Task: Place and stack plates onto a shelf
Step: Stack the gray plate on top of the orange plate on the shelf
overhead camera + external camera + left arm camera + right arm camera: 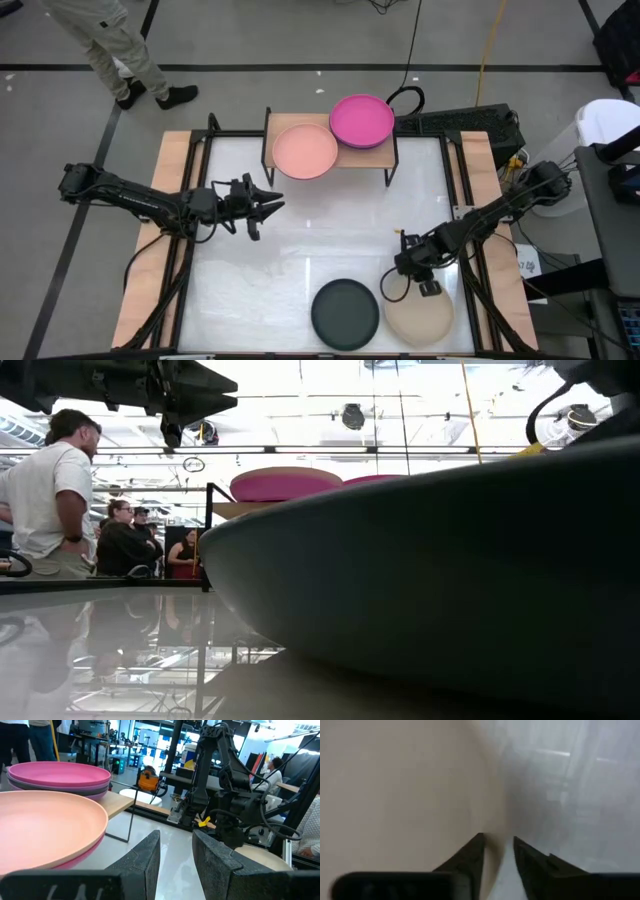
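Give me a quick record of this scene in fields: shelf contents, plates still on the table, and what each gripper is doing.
shelf: salmon pink plate; magenta plate stacked on another plate
table: dark grey plate, beige plate
left gripper: open, empty, near the shelf
right gripper: at the beige plate's edge, fingers astride the rim

The shelf (332,152), a light-wood board on thin black legs, stands at the table's far edge; on its left half lies a salmon pink plate (304,152) atop a pinker one; on its right half a magenta plate (361,119) tops a stack with a purple rim below; near the front edge a dark grey plate (345,313) lies flat, just beside a beige plate (420,318).
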Controlling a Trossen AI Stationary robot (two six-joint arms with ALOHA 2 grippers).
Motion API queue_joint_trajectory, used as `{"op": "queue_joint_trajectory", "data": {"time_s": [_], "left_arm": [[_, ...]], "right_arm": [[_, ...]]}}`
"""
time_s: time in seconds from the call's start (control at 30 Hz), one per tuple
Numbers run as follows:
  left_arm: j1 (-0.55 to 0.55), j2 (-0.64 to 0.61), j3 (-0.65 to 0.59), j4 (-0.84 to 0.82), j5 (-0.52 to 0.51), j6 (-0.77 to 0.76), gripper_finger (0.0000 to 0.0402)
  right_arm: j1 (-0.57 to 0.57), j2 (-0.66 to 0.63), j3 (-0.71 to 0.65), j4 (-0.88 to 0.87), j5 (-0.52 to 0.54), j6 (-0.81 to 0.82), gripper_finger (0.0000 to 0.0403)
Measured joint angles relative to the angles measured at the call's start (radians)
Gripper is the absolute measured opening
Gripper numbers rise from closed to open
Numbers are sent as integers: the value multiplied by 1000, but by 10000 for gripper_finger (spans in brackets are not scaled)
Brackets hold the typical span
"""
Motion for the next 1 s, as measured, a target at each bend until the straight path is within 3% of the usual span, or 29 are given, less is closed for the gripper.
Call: {"op": "queue_joint_trajectory", "data": {"time_s": [0.17, 0.37, 0.6, 0.83, 1.0], "left_arm": [[0, 0, 0, 0, 0, -3, 117], [0, 0, 0, 0, -1, -4, 117], [0, 0, 0, 0, -18, -5, 117], [2, 0, 0, 1, -31, 0, 117], [2, 0, 0, 1, -36, 0, 117]], "right_arm": [[-1, -17, 0, -48, -3, -17, 11], [-19, -101, 0, -120, 33, -14, 2], [-97, -298, -1, -178, 214, -5, 1], [-232, -457, 5, -42, 440, -131, 1], [-363, -457, 77, 114, 447, -219, 1]]}}
